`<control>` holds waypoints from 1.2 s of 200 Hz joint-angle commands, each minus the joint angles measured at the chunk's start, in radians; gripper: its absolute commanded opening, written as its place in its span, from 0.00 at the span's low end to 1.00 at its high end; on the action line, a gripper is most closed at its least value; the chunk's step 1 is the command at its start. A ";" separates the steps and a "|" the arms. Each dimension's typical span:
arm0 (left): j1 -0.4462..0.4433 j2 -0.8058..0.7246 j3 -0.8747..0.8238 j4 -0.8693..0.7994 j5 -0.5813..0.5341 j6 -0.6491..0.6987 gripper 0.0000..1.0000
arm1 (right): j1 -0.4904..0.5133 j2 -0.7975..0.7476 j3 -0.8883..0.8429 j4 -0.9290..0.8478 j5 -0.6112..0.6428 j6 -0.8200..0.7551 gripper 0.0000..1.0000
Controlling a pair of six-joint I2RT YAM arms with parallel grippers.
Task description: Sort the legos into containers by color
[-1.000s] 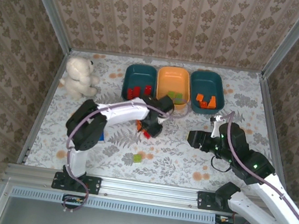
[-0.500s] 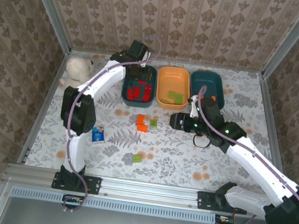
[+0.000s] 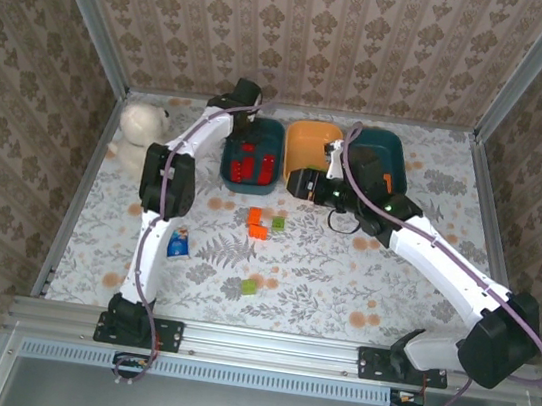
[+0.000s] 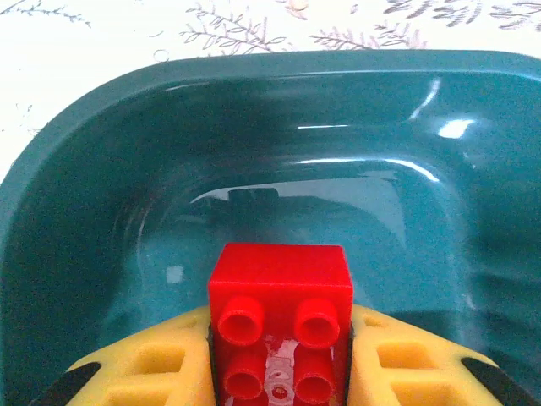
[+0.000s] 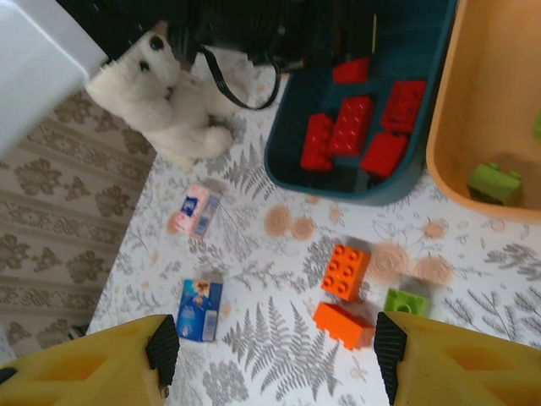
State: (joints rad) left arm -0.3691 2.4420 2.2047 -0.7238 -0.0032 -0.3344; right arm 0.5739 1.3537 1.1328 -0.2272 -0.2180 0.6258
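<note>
Carton lettering blurred, near orange legos

I work inside a staged robot test cell: patterned wallpaper panels across the top and sides of the frame, bare aluminium rails at the bottom, floral-print desk between.
</note>
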 commanded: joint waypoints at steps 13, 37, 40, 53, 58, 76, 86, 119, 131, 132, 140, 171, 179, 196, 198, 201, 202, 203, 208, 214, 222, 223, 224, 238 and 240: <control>-0.007 0.025 0.042 -0.025 0.025 -0.052 0.21 | -0.012 0.010 0.032 0.070 -0.021 0.023 0.66; -0.014 0.036 0.043 -0.041 0.038 -0.051 0.26 | -0.017 0.005 0.015 0.060 -0.022 0.025 0.66; -0.015 0.037 0.041 -0.044 0.041 -0.053 0.27 | -0.018 0.005 0.014 0.059 -0.021 0.025 0.66; -0.020 0.036 0.042 -0.060 0.049 -0.056 0.31 | -0.022 0.002 0.010 0.053 -0.017 0.024 0.66; -0.020 0.034 0.042 -0.067 0.054 -0.058 0.35 | -0.023 0.002 0.010 0.048 -0.015 0.023 0.66; -0.030 0.014 0.040 -0.086 0.062 -0.070 0.44 | -0.025 0.000 0.019 0.020 0.004 -0.001 0.66; -0.037 -0.006 0.037 -0.091 0.054 -0.072 0.49 | -0.025 -0.002 0.024 0.005 0.013 -0.017 0.66; -0.047 -0.089 0.026 -0.090 0.048 -0.091 0.59 | -0.023 -0.006 0.028 -0.041 0.040 -0.061 0.67; -0.050 -0.129 0.018 -0.085 0.045 -0.095 0.60 | -0.017 -0.005 0.031 -0.066 0.054 -0.086 0.67; -0.049 -0.133 0.016 -0.085 0.044 -0.096 0.60 | -0.015 -0.004 0.032 -0.069 0.056 -0.089 0.67; -0.050 -0.164 0.005 -0.080 0.039 -0.101 0.61 | -0.001 0.000 0.044 -0.102 0.079 -0.119 0.67; -0.032 -0.366 -0.146 -0.008 0.041 -0.179 0.63 | 0.079 0.045 0.080 -0.191 0.162 -0.163 0.66; -0.026 -0.439 -0.225 0.030 0.044 -0.202 0.66 | 0.111 0.090 0.093 -0.218 0.183 -0.151 0.67; -0.016 -0.609 -0.409 0.100 0.059 -0.230 0.71 | 0.172 0.177 0.144 -0.302 0.248 -0.091 0.79; -0.014 -0.630 -0.432 0.106 0.063 -0.231 0.72 | 0.178 0.191 0.153 -0.317 0.255 -0.082 0.81; -0.013 -0.662 -0.468 0.116 0.066 -0.232 0.72 | 0.189 0.209 0.165 -0.345 0.269 -0.067 0.83; -0.012 -0.672 -0.480 0.119 0.070 -0.232 0.73 | 0.192 0.214 0.171 -0.351 0.273 -0.062 0.84; -0.012 -0.683 -0.491 0.121 0.072 -0.232 0.74 | 0.195 0.220 0.175 -0.360 0.278 -0.058 0.84; -0.008 -0.734 -0.550 0.134 0.085 -0.233 0.75 | 0.208 0.248 0.197 -0.386 0.289 -0.036 0.86; -0.002 -0.793 -0.620 0.145 0.100 -0.241 0.76 | 0.223 0.279 0.217 -0.401 0.289 -0.012 0.88; 0.005 -0.881 -0.716 0.159 0.124 -0.255 0.78 | 0.239 0.310 0.232 -0.404 0.288 0.020 0.89; 0.007 -0.892 -0.728 0.160 0.127 -0.258 0.78 | 0.241 0.314 0.234 -0.403 0.289 0.023 0.89; 0.008 -0.902 -0.740 0.162 0.129 -0.260 0.78 | 0.243 0.317 0.235 -0.402 0.289 0.026 0.89; 0.020 -1.065 -0.906 0.171 0.143 -0.285 0.79 | 0.268 0.371 0.267 -0.411 0.289 0.072 0.93; 0.021 -1.089 -0.929 0.172 0.143 -0.288 0.79 | 0.271 0.379 0.272 -0.416 0.289 0.076 0.93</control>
State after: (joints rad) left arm -0.3656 1.5330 1.4986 -0.5785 0.0834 -0.5556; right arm 0.8097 1.6665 1.3365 -0.5274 0.0120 0.5964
